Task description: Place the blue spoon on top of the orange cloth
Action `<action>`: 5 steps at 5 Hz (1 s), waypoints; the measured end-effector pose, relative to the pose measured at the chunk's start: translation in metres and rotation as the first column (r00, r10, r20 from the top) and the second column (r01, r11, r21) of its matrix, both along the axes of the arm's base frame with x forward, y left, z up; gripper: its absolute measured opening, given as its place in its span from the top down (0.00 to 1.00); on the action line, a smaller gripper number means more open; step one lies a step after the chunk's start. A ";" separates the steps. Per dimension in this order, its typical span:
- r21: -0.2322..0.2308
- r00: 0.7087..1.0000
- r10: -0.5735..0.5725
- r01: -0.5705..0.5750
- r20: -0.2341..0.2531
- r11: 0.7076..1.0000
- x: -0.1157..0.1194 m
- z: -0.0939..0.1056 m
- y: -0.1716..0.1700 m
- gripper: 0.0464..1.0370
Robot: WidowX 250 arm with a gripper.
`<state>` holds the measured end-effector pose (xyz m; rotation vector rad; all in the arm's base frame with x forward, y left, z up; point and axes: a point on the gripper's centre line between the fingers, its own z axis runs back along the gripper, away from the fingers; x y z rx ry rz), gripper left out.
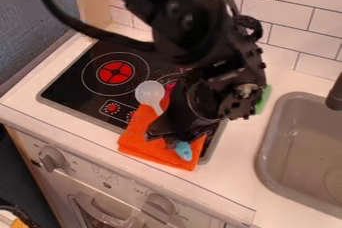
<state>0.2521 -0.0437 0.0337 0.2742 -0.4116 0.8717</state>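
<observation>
Nearest us, the orange cloth (135, 142) lies over the front of the stove (63, 91) and past its rim. The handle end of the blue spoon (184, 151) shows above the cloth; farther back, its pale bowl (149, 93) reaches the cloth's far side, over the stove. We judge the placing nearly done: release, if the spoon is held, and a clear lift away remain. The end effector (165, 138) sits low over the spoon's middle; we cannot tell whether it is apart, together or clamped. It hides mid-handle, so contact with the cloth is unsure. Beyond, the arm (200, 37) covers much of the stove and part of something green (264, 100), unidentified.
</observation>
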 end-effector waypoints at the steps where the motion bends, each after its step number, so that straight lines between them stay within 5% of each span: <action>1: -0.021 1.000 -0.003 0.003 0.011 1.000 0.003 0.000 -0.004 0.64; 3: -0.030 1.000 -0.018 0.018 0.005 0.999 0.006 0.002 -0.004 0.07; 5: -0.069 0.999 -0.017 0.020 0.039 0.997 0.009 0.017 0.000 0.04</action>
